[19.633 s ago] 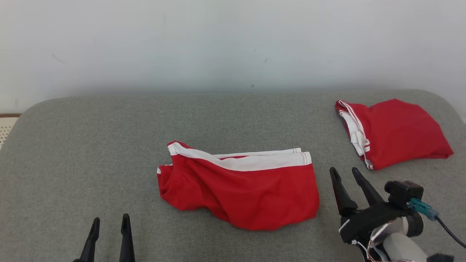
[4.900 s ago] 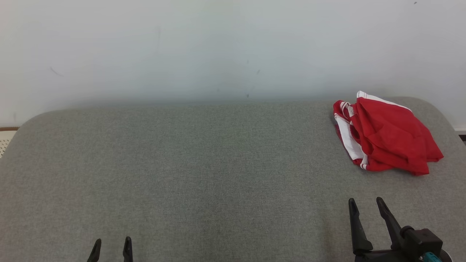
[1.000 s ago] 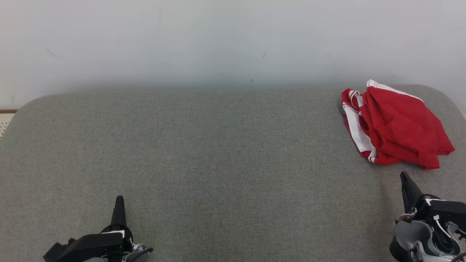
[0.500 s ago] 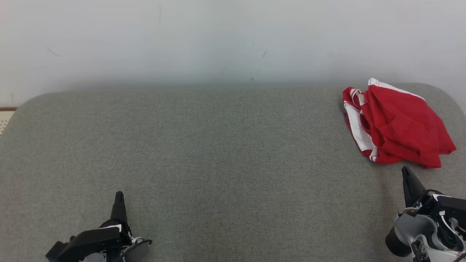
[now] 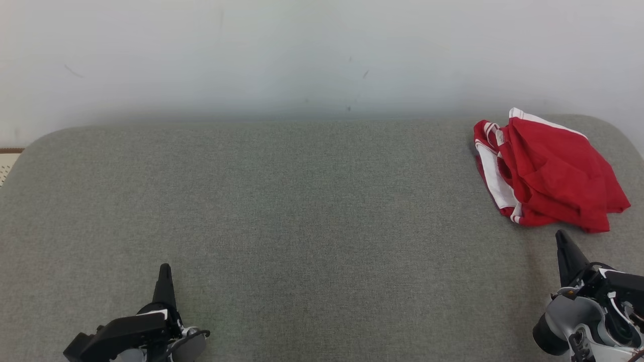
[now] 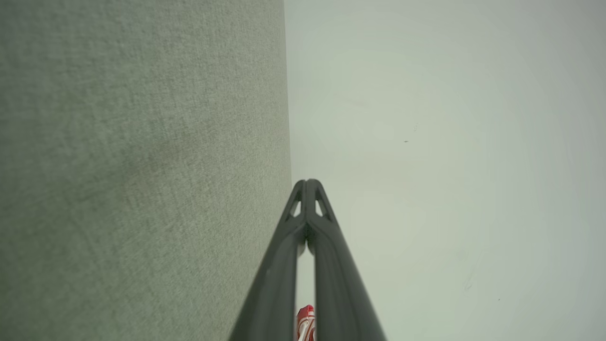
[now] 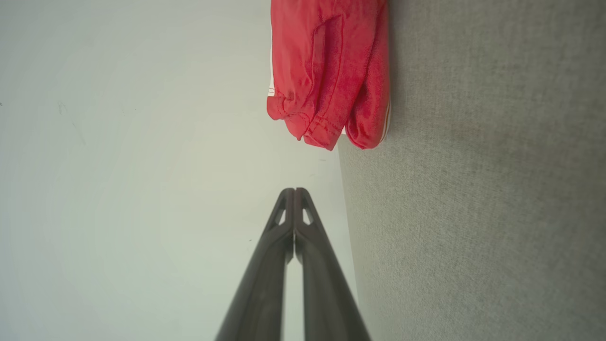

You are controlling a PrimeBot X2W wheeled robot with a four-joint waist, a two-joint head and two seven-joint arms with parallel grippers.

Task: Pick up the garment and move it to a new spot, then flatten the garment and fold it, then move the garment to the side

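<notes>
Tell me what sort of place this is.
Probably an indoor garment-folding test station: a grey fabric-covered surface before a bare white wall, with a heap of red clothing at its far right corner.

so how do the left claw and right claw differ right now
The dark two-fingered left claw sits lower left over the grey fabric surface, far from the red-and-white garment; the dark right claw sits lower right, just short of that garment. Both are shut and empty.

no readable text, labels, brands or numbers anywhere
</notes>
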